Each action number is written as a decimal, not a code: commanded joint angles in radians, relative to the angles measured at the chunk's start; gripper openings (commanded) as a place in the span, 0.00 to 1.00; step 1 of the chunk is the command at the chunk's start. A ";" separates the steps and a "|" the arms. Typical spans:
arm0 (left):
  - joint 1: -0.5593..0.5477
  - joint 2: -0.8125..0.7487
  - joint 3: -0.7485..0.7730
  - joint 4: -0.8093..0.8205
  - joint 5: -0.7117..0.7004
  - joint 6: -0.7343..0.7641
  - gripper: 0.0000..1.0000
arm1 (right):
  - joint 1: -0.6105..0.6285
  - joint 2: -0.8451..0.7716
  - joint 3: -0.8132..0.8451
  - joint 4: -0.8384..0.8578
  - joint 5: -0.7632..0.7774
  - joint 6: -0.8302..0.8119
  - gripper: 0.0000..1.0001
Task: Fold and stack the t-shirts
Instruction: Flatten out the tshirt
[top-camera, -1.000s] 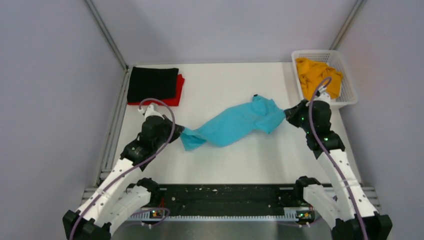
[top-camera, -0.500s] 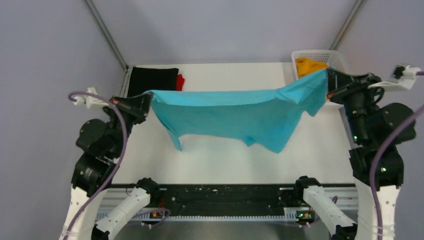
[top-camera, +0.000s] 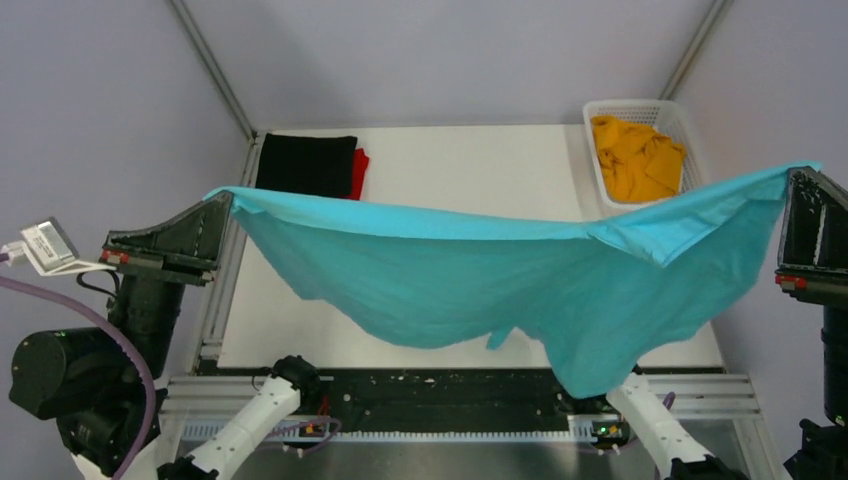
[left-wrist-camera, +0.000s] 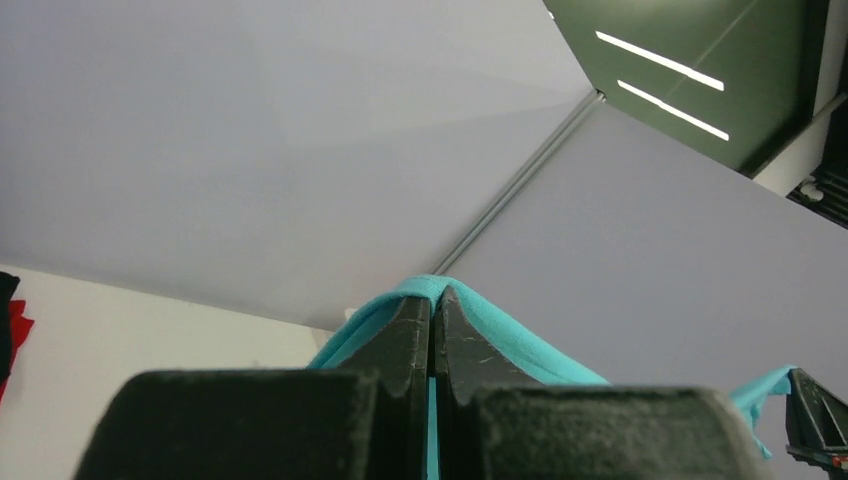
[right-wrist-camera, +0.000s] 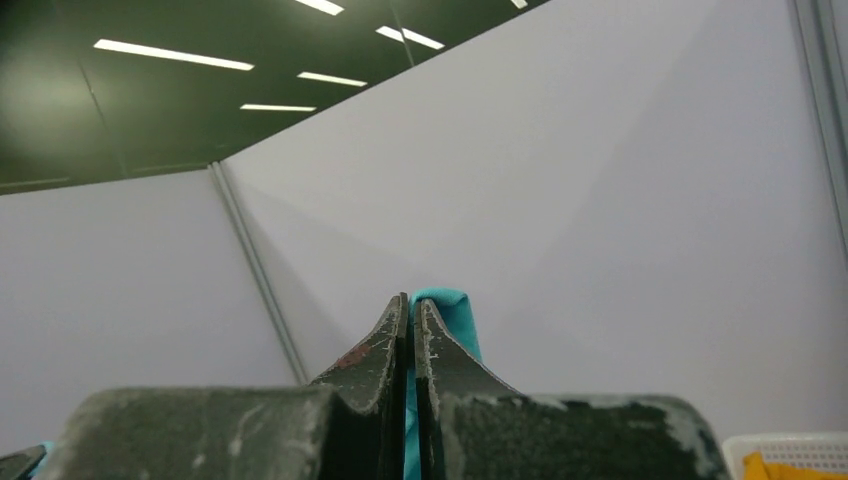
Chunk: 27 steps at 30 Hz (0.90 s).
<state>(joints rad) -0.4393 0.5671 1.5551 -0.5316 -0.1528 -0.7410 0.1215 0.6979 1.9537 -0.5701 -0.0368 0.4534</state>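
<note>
Left gripper sits at the middle left of the overhead view, fingers pressed tight together on one corner of the turquoise t-shirt. The left wrist view backs that up: cloth is pinched right at the tips and drapes off to either side. Over at the right edge, the right gripper is clamped just the same on the opposite corner. In its own wrist view a small fold of turquoise pokes up between the closed tips.

Between the two, the shirt is held up in the air above the worktop. It spreads wide across the frame, with its top edge running almost straight from left to right. The body sags below that line, and the lowest point of cloth hangs at the lower right, in front of the worktop's near edge.

At the upper left of the worktop, the black t-shirt lies folded on the red t-shirt, which shows only as a strip along its right side. At the upper right stands a white mesh basket, with the orange-yellow t-shirt crumpled inside it.
</note>
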 joint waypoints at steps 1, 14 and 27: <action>0.001 0.048 0.013 -0.001 0.027 0.041 0.00 | 0.001 0.046 -0.008 -0.039 -0.004 -0.047 0.00; 0.101 0.395 -0.340 0.077 -0.306 -0.081 0.00 | 0.001 0.244 -0.571 0.330 0.286 -0.092 0.00; 0.389 1.313 -0.207 0.379 0.297 -0.102 0.00 | -0.009 0.984 -0.792 0.765 0.177 -0.012 0.00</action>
<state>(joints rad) -0.0868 1.6848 1.1339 -0.2470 -0.0578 -0.8547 0.1207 1.4960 1.0664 0.0044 0.1871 0.3992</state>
